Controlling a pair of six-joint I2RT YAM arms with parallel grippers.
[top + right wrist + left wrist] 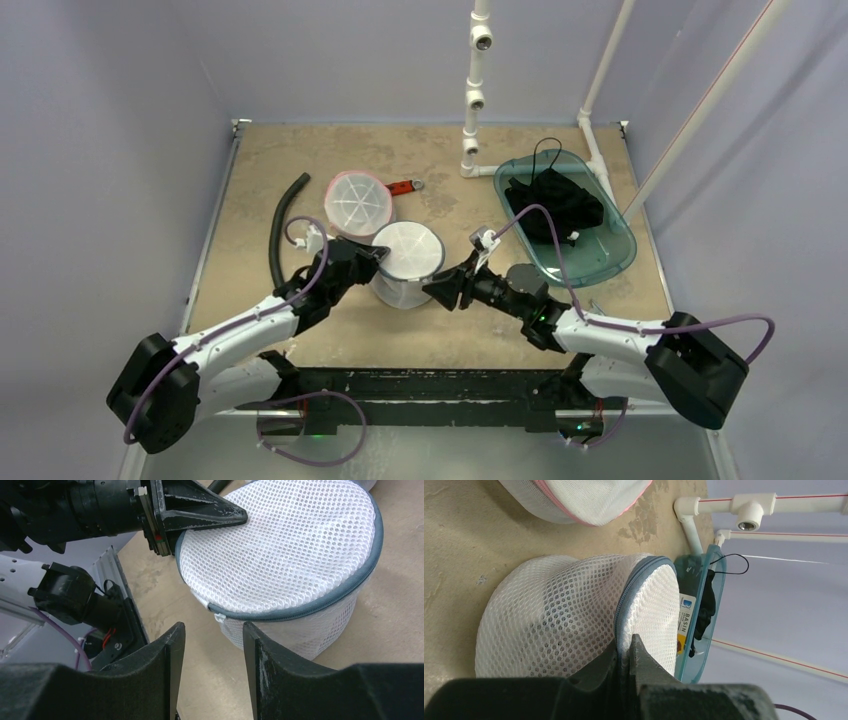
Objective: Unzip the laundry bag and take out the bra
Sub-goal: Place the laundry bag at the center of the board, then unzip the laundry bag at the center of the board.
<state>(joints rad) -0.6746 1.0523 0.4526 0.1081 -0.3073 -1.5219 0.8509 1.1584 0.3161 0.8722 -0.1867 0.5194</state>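
Note:
The laundry bag (407, 262) is a white mesh cylinder with a grey zipper round its lid, standing mid-table. My left gripper (624, 642) is shut on the grey zipper rim (621, 605) at the bag's left side; the right wrist view shows it clamped there too (210, 515). My right gripper (214, 627) stands open just short of the bag's right side, nothing between its fingers. The small white zipper pull (218, 617) hangs right ahead of that gap. In the top view the right gripper (450, 287) points at the bag. The bra is hidden; only a dim shadow shows through the mesh.
A second mesh bag with a pink rim (358, 200) sits behind the first. A teal basin (615, 262) at the right holds a black garment (555, 200). A black hose (281, 225) lies at the left. White pipes (474, 100) rise at the back.

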